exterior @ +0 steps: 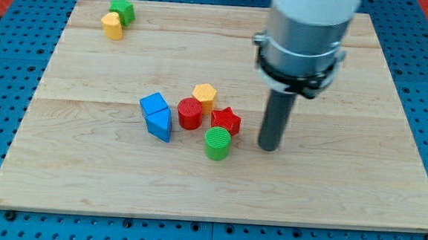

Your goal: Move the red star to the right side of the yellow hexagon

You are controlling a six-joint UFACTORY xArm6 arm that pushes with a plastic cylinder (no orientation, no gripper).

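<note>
The red star [226,121] lies near the board's middle, just below and right of the yellow hexagon [204,96]. It touches or nearly touches the green cylinder [217,143] below it and the red cylinder [190,113] on its left. My tip [269,147] rests on the board to the right of the red star, a short gap away, level with the green cylinder.
A blue cube [154,104] and a blue triangular block [159,123] sit left of the red cylinder. A green star [122,10] and a yellow block [112,25] sit at the view's top left. The wooden board [359,188] lies on a blue pegboard.
</note>
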